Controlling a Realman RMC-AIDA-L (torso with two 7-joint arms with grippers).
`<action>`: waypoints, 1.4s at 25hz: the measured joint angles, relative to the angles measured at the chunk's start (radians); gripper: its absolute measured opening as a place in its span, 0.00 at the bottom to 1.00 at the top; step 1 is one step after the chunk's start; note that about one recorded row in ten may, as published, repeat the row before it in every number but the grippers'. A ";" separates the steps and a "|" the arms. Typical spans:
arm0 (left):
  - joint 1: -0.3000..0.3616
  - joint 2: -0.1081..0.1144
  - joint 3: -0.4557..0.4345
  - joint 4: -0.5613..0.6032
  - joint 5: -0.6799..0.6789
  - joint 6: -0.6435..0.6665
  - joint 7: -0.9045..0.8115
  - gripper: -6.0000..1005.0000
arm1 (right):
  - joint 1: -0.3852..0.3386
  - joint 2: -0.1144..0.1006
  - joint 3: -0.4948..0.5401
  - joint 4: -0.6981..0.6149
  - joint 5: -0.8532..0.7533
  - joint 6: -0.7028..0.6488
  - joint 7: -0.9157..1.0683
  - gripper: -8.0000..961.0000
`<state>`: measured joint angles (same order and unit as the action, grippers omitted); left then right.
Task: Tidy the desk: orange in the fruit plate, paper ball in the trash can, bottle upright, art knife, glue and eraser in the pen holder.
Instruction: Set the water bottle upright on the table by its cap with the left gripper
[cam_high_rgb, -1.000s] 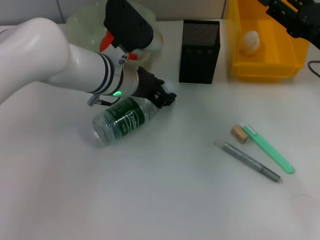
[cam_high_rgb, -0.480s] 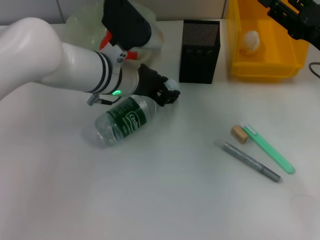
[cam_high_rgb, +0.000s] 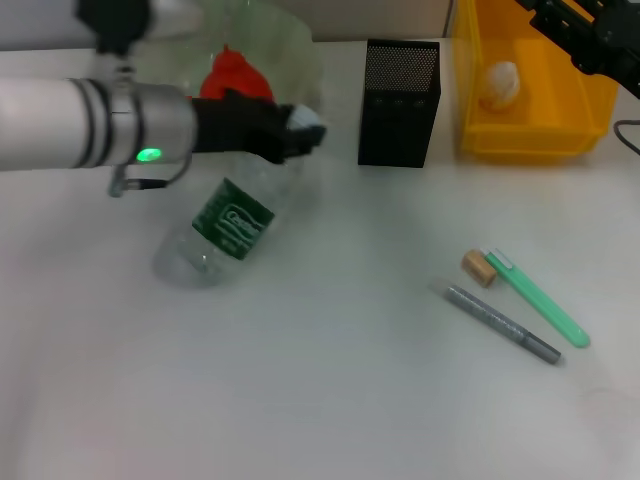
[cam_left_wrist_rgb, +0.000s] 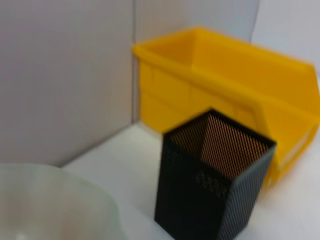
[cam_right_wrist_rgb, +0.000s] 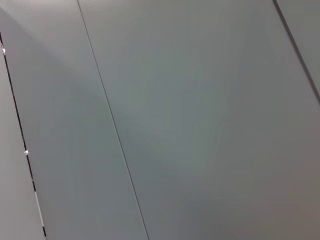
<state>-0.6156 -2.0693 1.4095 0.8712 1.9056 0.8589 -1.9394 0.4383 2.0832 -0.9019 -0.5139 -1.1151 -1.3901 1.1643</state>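
— Holding what, over on the left?
— Left gripper (cam_high_rgb: 290, 135) clamped on the cap end of the bottle (cam_high_rgb: 220, 228); neck lifted, base down on the desk (cam_high_rgb: 330, 400), body tilted, just in front of the fruit plate (cam_high_rgb: 300, 50).
— Handling?
— Probably light and nearly empty, thin clear plastic, smooth, likely to slip or dent if squeezed at the middle. Best taken at the stiff neck and cap, as now.
— Count, moving rightward?
— One bottle. One orange (cam_high_rgb: 233, 76) in one fruit plate. One pen holder (cam_high_rgb: 398, 102), black mesh, standing near the middle at the back. One eraser (cam_high_rgb: 478, 268), small and firm, best pinched across its flat sides. Beside it one grey pen-shaped thing (cam_high_rgb: 497, 323) and one green one (cam_high_rgb: 537, 298), touching or nearly touching the eraser; hard to say which is knife and which is glue. One trash can (cam_high_rgb: 530, 130), yellow, with one paper ball (cam_high_rgb: 498, 84) inside.
— Right gripper?
— Parked high by the trash can, far right (cam_high_rgb: 585, 38); fingers open.
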 joint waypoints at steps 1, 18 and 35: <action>0.027 0.000 -0.060 0.000 -0.042 0.038 0.054 0.44 | 0.003 0.000 0.000 0.000 0.000 0.000 0.000 0.74; 0.192 0.003 -0.289 0.052 -0.264 0.287 0.325 0.44 | 0.036 0.000 -0.009 0.014 0.000 0.000 0.007 0.74; 0.236 0.005 -0.359 0.027 -0.312 0.376 0.510 0.44 | 0.063 0.003 -0.022 0.075 0.000 -0.002 0.010 0.74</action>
<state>-0.3796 -2.0638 1.0510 0.8981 1.5940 1.2346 -1.4294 0.5010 2.0858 -0.9244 -0.4392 -1.1151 -1.3917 1.1746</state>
